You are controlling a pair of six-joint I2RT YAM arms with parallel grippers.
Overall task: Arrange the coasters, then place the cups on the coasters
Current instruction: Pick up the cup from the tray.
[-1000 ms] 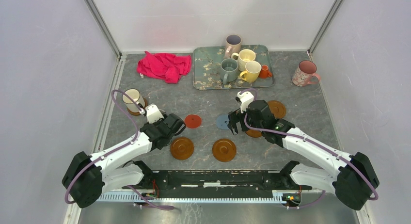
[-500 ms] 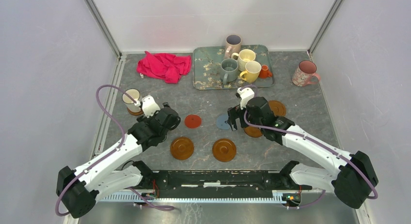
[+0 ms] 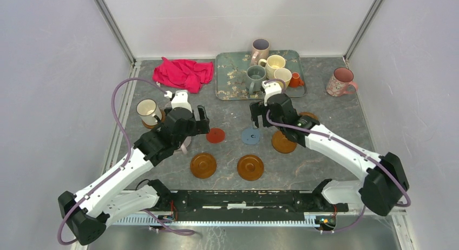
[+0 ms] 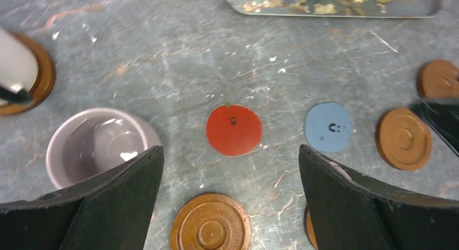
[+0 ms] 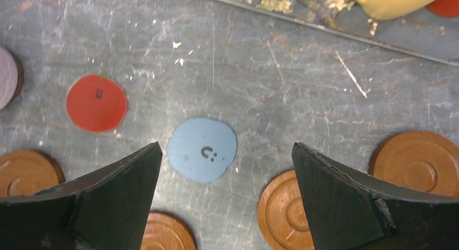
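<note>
The pincer hangs over the grey tabletop with its two dark fingers spread wide and nothing between them, the red coaster lying flat just beyond the gap. From that red disc, the blue coaster lies at 3 o'clock with two amber coasters farther that way, a ringed amber coaster sits at 6 o'clock, and the mauve cup stands mouth-up at 9 o'clock, partly behind the left finger. At 10 o'clock a cream cup rests on a dark brown coaster, and the tray edges in at 1 o'clock.
</note>
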